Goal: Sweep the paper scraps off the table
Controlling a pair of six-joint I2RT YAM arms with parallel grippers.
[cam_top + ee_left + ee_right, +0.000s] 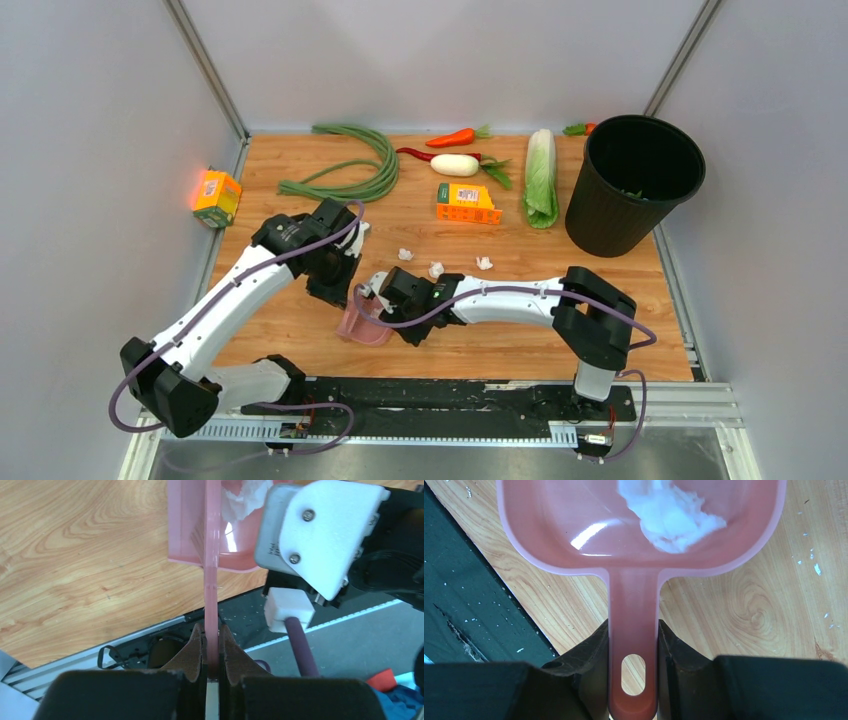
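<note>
My right gripper [633, 630] is shut on the handle of a pink dustpan [574, 510], held low over the table [500, 345] near its front edge. One white paper wad [671, 515] lies in the pan. My left gripper [212, 630] is shut on a thin pink sweeper handle [212, 570], seen edge-on, whose flat blade [185, 520] sits at the dustpan [235, 555]. In the top view the dustpan [362, 325] is between both grippers: left [340, 275], right [385, 300]. Three paper scraps [405, 254], [436, 269], [484, 263] lie on the table just beyond.
A black bin [632, 185] stands at the far right. A cabbage [541, 177], an orange box [467, 203], a white radish [455, 165], a carrot [452, 138] and green beans [350, 170] lie at the back. A yellow box [216, 197] sits off the table's left edge.
</note>
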